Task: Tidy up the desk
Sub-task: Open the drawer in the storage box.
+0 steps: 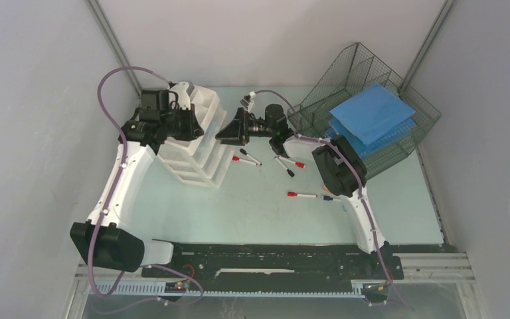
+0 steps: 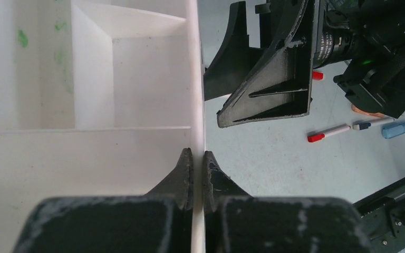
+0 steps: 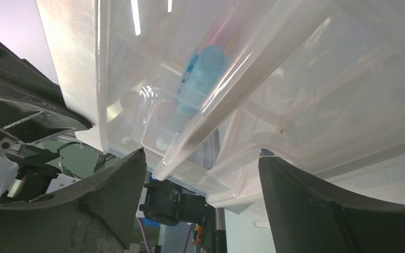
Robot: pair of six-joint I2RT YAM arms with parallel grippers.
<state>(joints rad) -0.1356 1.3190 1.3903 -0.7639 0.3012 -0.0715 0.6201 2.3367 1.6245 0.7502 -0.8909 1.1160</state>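
Observation:
The desk (image 1: 239, 216) is a pale mint-green top with a white drawer unit (image 1: 199, 149) standing at its back left. My left gripper (image 1: 184, 126) reaches over that unit, and in the left wrist view it (image 2: 198, 161) is shut on the unit's thin white side wall (image 2: 196, 79). My right gripper (image 1: 229, 129) is open just right of the unit. From the right wrist its fingers (image 3: 121, 182) stand wide apart in front of the translucent drawers (image 3: 253, 105), holding nothing. A light blue object (image 3: 205, 68) lies inside one drawer.
Several red-capped and dark-capped markers (image 1: 247, 159) (image 1: 303, 195) lie on the desk right of the drawer unit. A dark wire-mesh tray (image 1: 372, 106) holding blue sheets (image 1: 372, 116) stands at the back right. Grey walls surround the desk; a black rail (image 1: 265, 256) runs along the near edge.

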